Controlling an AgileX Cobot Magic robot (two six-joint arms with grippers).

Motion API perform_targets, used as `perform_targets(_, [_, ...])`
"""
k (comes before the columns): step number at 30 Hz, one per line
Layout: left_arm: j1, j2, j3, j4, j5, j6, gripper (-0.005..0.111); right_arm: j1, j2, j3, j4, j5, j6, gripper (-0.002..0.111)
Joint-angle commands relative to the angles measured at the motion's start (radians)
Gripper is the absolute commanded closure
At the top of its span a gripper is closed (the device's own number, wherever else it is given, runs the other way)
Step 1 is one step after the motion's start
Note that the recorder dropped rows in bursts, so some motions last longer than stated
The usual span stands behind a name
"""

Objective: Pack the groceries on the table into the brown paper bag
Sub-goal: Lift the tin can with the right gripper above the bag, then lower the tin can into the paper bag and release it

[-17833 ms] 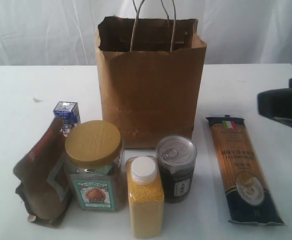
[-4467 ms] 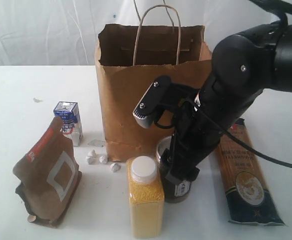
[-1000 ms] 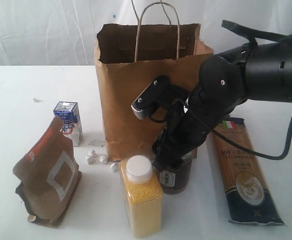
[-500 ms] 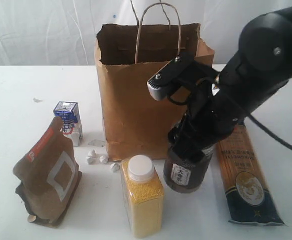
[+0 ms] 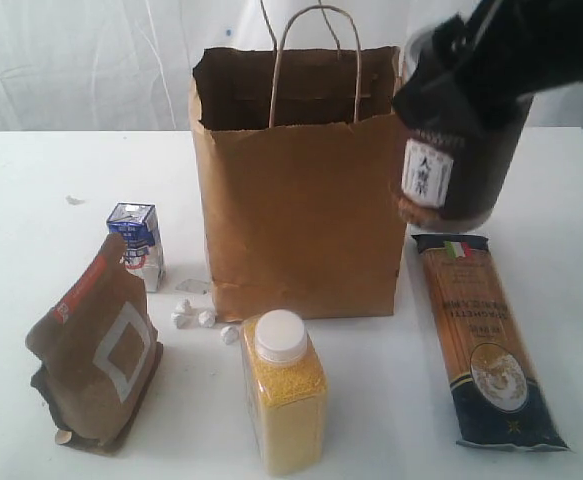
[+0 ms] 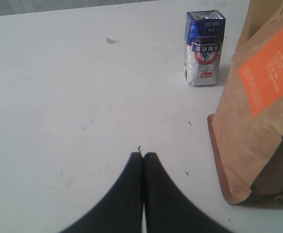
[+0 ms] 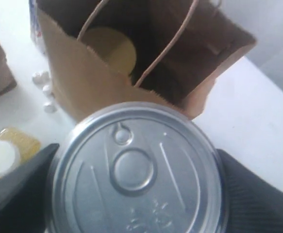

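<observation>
White tabletop (image 5: 51, 180) runs wide under everything, with pale curtain behind. On it the brown paper bag (image 5: 301, 220) stands open, handles up. My right pincer (image 7: 136, 194) pinches the dark can (image 5: 451, 160) by its sides. Half a second ago the can hung low beside the yellow-grain bottle (image 5: 283, 395); now it is up at the bag's rim, off its right edge, hiding the bag's right corner.

The long pasta pack (image 5: 481, 340) lies flat to the right. The brown pouch (image 5: 96, 350) stands near left, with the small blue-white carton (image 5: 136, 240) beyond it.

Only my right wrist view looks into the bag, where the gold-lidded jar (image 7: 111, 48) sits; it was on the table at the start.

My left pincer (image 6: 142, 165) is pressed together, facing bare table short of the pouch and carton. Small white bits (image 5: 196, 318) lie by the bag's near left corner.
</observation>
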Motion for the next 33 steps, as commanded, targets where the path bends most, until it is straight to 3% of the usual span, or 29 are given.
perform_targets(1, [0.001, -0.004, 0.004, 0.0, 0.0, -0.001, 0.107, -0.004, 0.046, -0.176, -0.087, 0.005, 0.004, 0.108])
perform_targets(12, [0.001, -0.004, 0.004, 0.0, 0.0, -0.001, 0.107, -0.075, 0.336, -0.457, -0.158, -0.041, -0.003, 0.108])
perform_targets(26, [0.001, -0.004, 0.004, 0.0, 0.0, -0.001, 0.107, -0.075, 0.471, -0.496, 0.075, -0.151, -0.139, 0.108])
perform_targets(33, [0.001, -0.004, 0.004, 0.0, 0.0, -0.001, 0.107, -0.075, 0.532, -0.494, 0.093, -0.134, -0.146, 0.108])
